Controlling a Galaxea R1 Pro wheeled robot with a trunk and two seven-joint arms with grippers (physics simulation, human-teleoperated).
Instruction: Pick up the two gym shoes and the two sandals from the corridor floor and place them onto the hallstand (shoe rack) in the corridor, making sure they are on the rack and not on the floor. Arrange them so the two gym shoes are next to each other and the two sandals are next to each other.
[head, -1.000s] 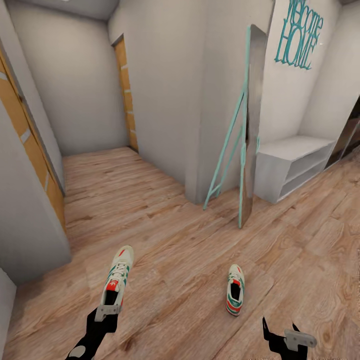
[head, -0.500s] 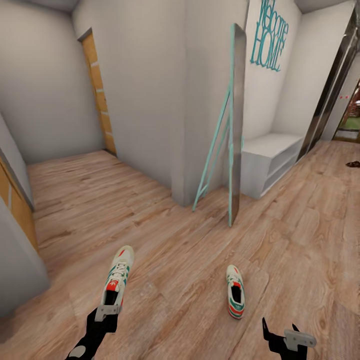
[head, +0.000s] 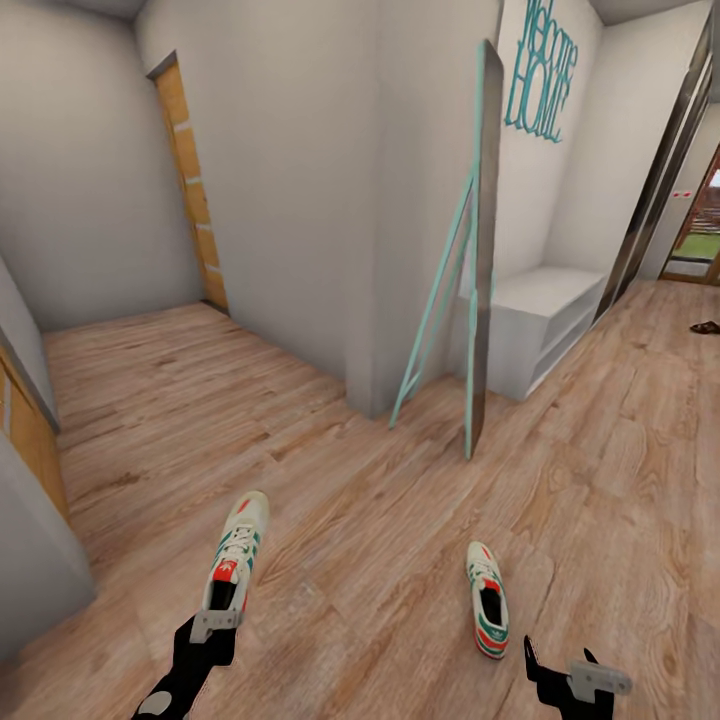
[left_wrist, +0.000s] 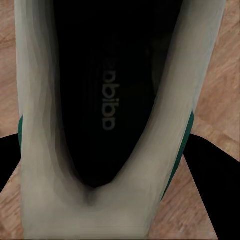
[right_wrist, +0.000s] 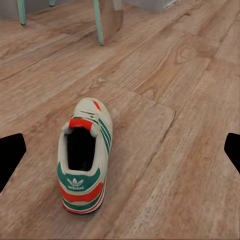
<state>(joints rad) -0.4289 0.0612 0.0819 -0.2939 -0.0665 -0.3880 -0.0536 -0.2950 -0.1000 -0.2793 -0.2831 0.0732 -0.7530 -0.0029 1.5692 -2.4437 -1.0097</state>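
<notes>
Zero shoes on hallstand (head: 545, 300); left hand (head: 215, 625) pinching first gym shoe (head: 235, 555), right hand (head: 570, 680) spread near second gym shoe (head: 488, 612); sandals pending.

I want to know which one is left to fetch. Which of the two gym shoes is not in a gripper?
The gym shoe on the floor, just ahead of the open right gripper. The other gym shoe is held at its heel by the left gripper.

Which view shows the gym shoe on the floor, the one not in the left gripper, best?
Right wrist view: the loose gym shoe sits near and whole, heel toward the camera, stripes and heel logo clear. Head view shows it smaller, on the floor ahead of the right gripper. Left wrist view shows the other shoe.
</notes>
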